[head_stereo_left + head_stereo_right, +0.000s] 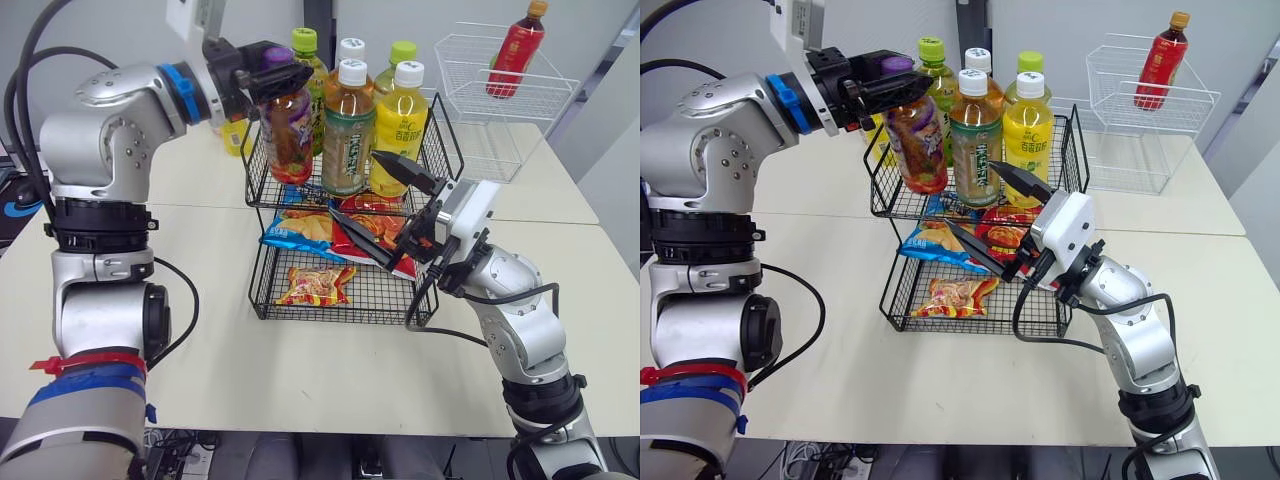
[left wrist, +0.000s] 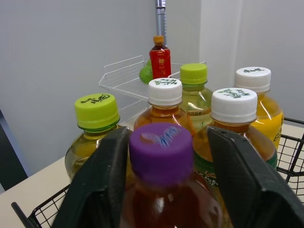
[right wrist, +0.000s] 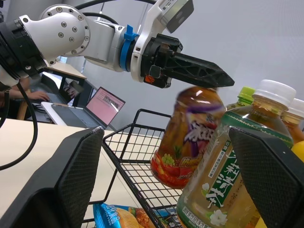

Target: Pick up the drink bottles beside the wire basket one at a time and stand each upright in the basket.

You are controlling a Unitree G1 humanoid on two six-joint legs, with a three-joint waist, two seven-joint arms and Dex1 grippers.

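Observation:
My left gripper (image 1: 290,75) is shut on a purple-capped bottle (image 1: 288,130) of reddish drink, gripping it just under the cap. The bottle hangs tilted at the front left corner of the black wire basket's (image 1: 440,135) top tier, its base close to the wire floor. Several bottles stand upright in that tier, among them a green-label tea bottle (image 1: 347,135) and a yellow one (image 1: 398,130). A yellow bottle (image 1: 235,137) stands on the table left of the basket, behind my left wrist. My right gripper (image 1: 385,208) is open in front of the basket's right side, holding nothing.
Snack bags (image 1: 315,285) lie on the basket's lower tiers. A white wire basket (image 1: 470,60) with a red bottle (image 1: 516,48) stands at the back right. The beige table (image 1: 300,375) has free room in front of the basket.

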